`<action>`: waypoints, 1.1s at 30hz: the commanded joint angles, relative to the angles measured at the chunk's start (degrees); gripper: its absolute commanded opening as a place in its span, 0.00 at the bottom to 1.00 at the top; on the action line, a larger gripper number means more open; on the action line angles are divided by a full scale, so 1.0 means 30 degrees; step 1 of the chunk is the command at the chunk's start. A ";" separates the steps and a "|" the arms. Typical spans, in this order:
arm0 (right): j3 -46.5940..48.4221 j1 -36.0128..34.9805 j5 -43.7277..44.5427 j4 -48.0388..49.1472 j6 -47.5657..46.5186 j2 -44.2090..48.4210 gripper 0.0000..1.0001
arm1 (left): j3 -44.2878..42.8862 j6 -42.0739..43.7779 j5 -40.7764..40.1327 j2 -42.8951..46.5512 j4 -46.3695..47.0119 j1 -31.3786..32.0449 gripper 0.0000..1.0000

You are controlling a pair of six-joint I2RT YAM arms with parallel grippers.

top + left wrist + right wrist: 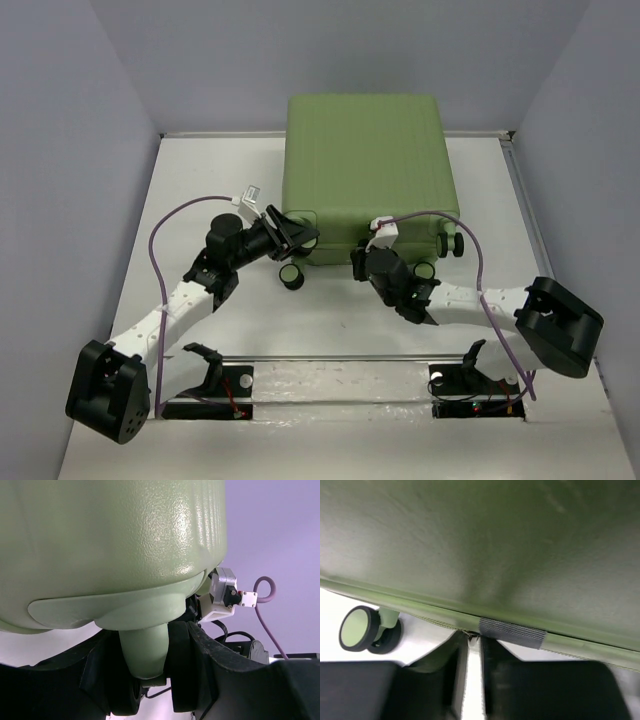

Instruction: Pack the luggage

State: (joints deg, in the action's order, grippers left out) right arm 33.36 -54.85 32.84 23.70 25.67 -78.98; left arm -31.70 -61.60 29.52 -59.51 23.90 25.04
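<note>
The luggage (365,170) lies shut and flat at the back middle of the table, its ribbed green shell up. My left gripper (295,232) is at its near-left corner. In the left wrist view the shell (125,545) fills the top, and my left gripper (145,680) is shut round a green caster leg (145,650) and its black wheels. My right gripper (368,258) is at the near edge. In the right wrist view the shell (495,540) is close above, and my right gripper (474,680) stands under the zip seam with only a thin slit between its fingers; whether it pinches anything is hidden.
A grey patch (512,632) crosses the seam just right of the slit. The luggage's casters stand at the near-left (291,275) and near-right (425,270), and one (357,628) shows left of my right gripper. A metal rail (330,357) runs along the table's near edge. Grey walls enclose three sides.
</note>
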 commanded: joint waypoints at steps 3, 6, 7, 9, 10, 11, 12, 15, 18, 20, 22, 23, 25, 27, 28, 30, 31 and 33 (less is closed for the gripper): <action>0.0627 0.0178 0.0862 0.1532 -0.0471 -0.0040 0.09 | -0.0857 0.1316 0.2055 0.1496 0.6037 0.0384 0.06; 0.0335 0.0178 -0.1147 0.2378 -0.0209 -0.0304 0.07 | -0.1208 0.1229 0.2084 0.1175 0.6095 0.0502 0.06; 0.0189 0.0178 -0.2032 0.3658 -0.0062 -0.0594 0.07 | -0.1413 0.1170 0.2114 0.0999 0.6183 0.0589 0.06; 0.1116 -0.0960 -0.4137 0.5389 0.0260 -0.1935 0.07 | -0.2378 0.0675 0.2348 0.0444 0.6619 0.0735 0.06; 0.1821 -0.1545 -0.4585 0.5776 0.0203 -0.2583 0.07 | -0.2787 0.0526 0.2406 0.0209 0.6739 0.0852 0.06; 0.2611 -0.2160 -0.5053 0.6215 0.0058 -0.3285 0.07 | -0.3749 0.0409 0.2436 0.0003 0.6798 0.1260 0.06; 0.3402 -0.3297 -0.5986 0.6684 -0.0089 -0.4017 0.07 | -0.4280 0.0350 0.2349 -0.0347 0.6799 0.1496 0.06; 0.6128 -0.4331 -0.8444 0.9928 0.0287 -0.6480 0.07 | -0.5806 -0.0555 0.2319 -0.0672 0.6799 0.2257 0.06; 0.7681 -0.4568 -0.9975 1.2246 0.0846 -0.8439 0.07 | -0.6218 -0.1260 0.2232 -0.0469 0.6799 0.2523 0.06; 0.8096 -0.4744 -0.9544 1.5523 0.2536 -1.0113 0.07 | -0.6015 -0.1730 0.1794 0.0348 0.6886 0.2698 0.06; 0.8330 -0.4744 -0.8724 1.9494 0.3712 -1.1430 0.07 | -0.5694 -0.1877 0.1238 0.0877 0.6886 0.2903 0.06; 0.8448 -0.4744 -0.8111 2.0651 0.4385 -1.2075 0.07 | -0.5257 -0.1907 0.0684 0.1141 0.6887 0.3020 0.06; 0.8537 -0.4744 -0.6410 2.2934 0.6320 -1.3572 0.07 | -0.4699 -0.1936 0.0270 0.1845 0.6886 0.3313 0.06; 0.7838 -0.4947 -0.4893 2.4115 0.7201 -1.3868 0.07 | -0.3645 -0.1878 -0.0316 0.2487 0.6886 0.3344 0.06; 0.6383 -0.4949 -0.4331 2.4903 0.7263 -1.3521 0.08 | -0.3293 -0.1820 -0.0521 0.2752 0.6887 0.3344 0.06; 0.4795 -0.4949 -0.3015 2.4911 0.8019 -1.2759 0.12 | -0.2151 -0.1586 -0.1224 0.3250 0.7032 0.3344 0.06; 0.3366 -0.4949 -0.2804 2.4911 0.8054 -1.1943 0.15 | -0.1451 -0.1614 -0.1545 0.3369 0.7207 0.3344 0.06; 0.2243 -0.4949 -0.3005 2.4911 0.6981 -1.1177 0.32 | -0.0774 -0.1905 -0.1636 0.3371 0.8169 0.3343 0.06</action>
State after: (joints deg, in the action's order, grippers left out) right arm 47.33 -66.48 29.65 76.75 42.72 -116.44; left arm -33.47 -67.07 16.08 -56.77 20.34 31.55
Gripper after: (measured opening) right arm 0.167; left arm 0.589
